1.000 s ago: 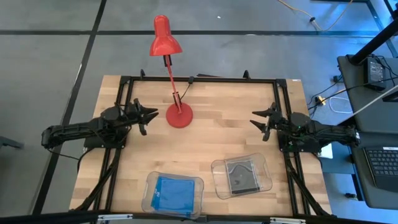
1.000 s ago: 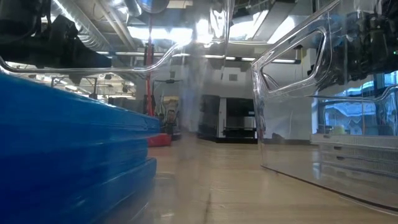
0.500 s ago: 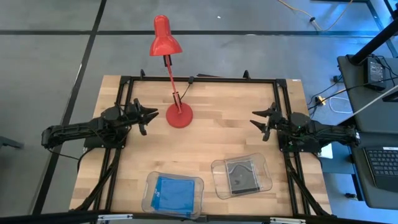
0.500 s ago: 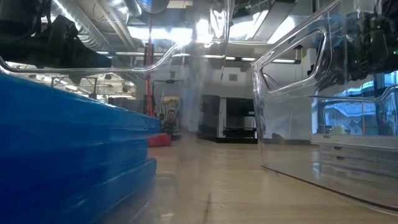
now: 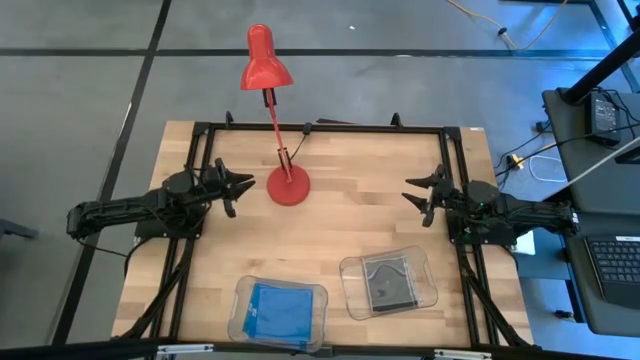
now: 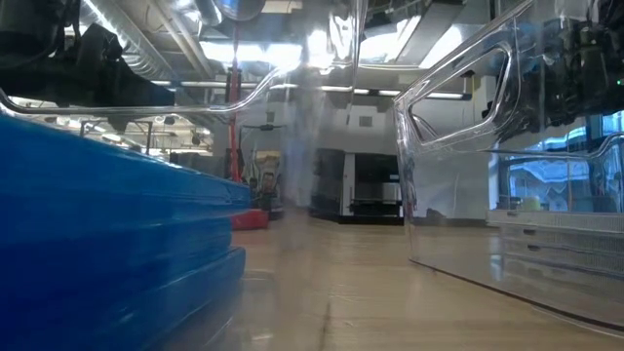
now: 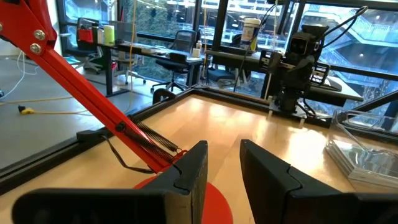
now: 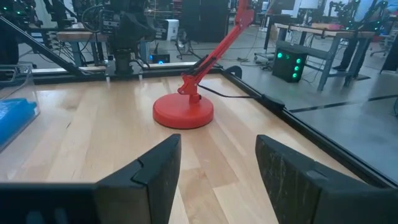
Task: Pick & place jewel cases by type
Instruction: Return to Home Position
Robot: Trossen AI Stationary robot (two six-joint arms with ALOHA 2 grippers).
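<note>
Blue jewel cases [image 5: 279,309] lie stacked in a clear tray [image 5: 242,322] near the table's front edge, left of centre; the low view shows this stack [image 6: 97,244] close up. Dark jewel cases [image 5: 388,283] lie in a second clear tray [image 5: 352,272] to its right. My left gripper [image 5: 240,188] hovers at the table's left side, pointing level toward the lamp base, open [image 7: 224,149] with nothing between its fingers. My right gripper [image 5: 415,195] hovers at the right side, pointing level toward the table's centre, open [image 8: 217,146] and holding nothing.
A red desk lamp stands on its round base [image 5: 288,187] at the table's middle far part, just right of my left gripper, its arm leaning toward the far edge. A black frame [image 5: 320,128] runs around the table. Bare wood lies between the two grippers.
</note>
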